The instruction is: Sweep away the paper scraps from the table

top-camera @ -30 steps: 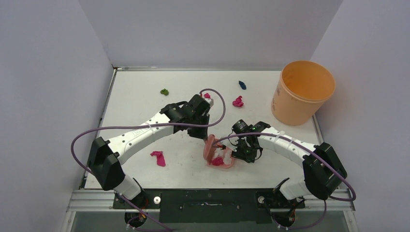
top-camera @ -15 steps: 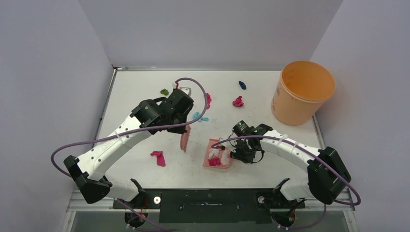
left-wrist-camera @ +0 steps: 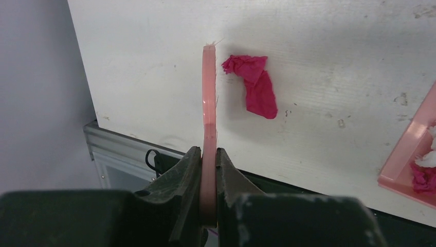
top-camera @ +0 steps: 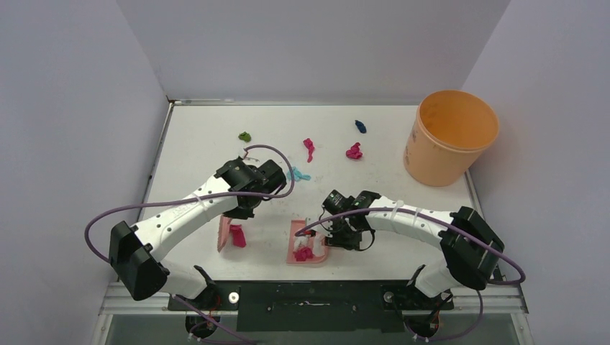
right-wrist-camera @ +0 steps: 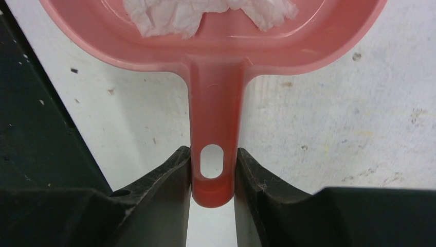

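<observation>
Top external view: stretching the left arm forward over the flat white bench, folding the right arm inward along the near edge. Pinching a thin pink plastic hand brush tight in the left tool, just beside a magenta crumpled paper scrap. Clamping the pink plastic dustpan by its handle in the right tool, carrying white paper wads inside. Showing a green scrap, a cyan scrap and a dark-blue scrap lying farther back.

white arms, black joints, purple cables

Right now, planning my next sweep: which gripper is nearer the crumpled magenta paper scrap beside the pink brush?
Left. The left gripper holds the brush beside the scrap; the right gripper sits beyond the pink dustpan.
</observation>
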